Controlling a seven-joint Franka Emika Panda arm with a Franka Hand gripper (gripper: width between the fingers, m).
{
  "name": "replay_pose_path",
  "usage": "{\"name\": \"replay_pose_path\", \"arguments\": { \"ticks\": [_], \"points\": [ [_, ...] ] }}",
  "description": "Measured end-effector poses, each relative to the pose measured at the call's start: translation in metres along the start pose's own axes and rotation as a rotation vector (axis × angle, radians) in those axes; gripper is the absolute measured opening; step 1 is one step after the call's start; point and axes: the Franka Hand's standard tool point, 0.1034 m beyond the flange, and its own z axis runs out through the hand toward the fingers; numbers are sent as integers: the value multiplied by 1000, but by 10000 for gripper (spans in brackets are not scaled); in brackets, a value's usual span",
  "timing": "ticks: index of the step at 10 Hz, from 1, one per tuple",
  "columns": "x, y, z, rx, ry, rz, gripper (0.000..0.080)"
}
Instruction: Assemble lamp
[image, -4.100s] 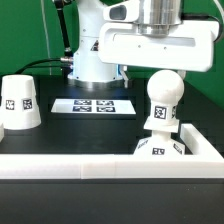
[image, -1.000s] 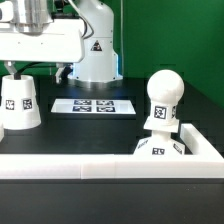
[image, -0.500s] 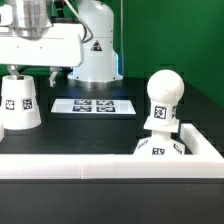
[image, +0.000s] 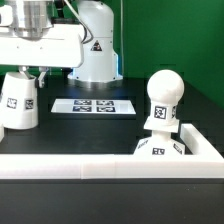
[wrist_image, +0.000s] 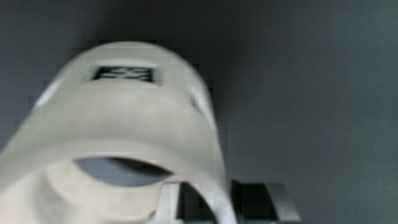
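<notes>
The white cone shade (image: 19, 102) stands at the exterior view's left on the black table, slightly tilted. My gripper (image: 34, 74) is down on its top rim and shut on the shade's wall. In the wrist view the shade (wrist_image: 125, 130) fills the left of the picture, its tag facing the camera. Its rim wall passes between my fingers (wrist_image: 260, 200) at my gripper (wrist_image: 224, 204). The ball-shaped bulb (image: 163, 100) stands upright in the wedge base (image: 160, 148) at the exterior view's right, well apart from my gripper.
The marker board (image: 93, 105) lies flat in the middle of the table. A long white rail border (image: 100, 168) runs along the front and up the right side. The arm's white pedestal (image: 95, 50) stands at the back.
My gripper came from above the bulb to the shade at the left. In the last second it lowered onto the rim and its fingers closed. The shade has tipped slightly.
</notes>
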Motion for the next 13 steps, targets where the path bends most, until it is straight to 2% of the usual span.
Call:
{"name": "replay_pose_path", "arguments": {
  "ticks": [4,5,6,7,10,11,12,13],
  "points": [
    [0,-4,-1,2,-2,17,44],
    [2,-22,-5,14,-9,58,44],
    [4,-48,-17,35,-28,95,44],
    [13,-71,-34,54,-45,129,44],
    [50,-122,-76,74,-58,221,44],
    [65,-133,-92,80,-51,240,44],
    [79,-136,-104,91,-53,248,44],
    [88,-134,-108,90,-56,250,44]
  ]
}}
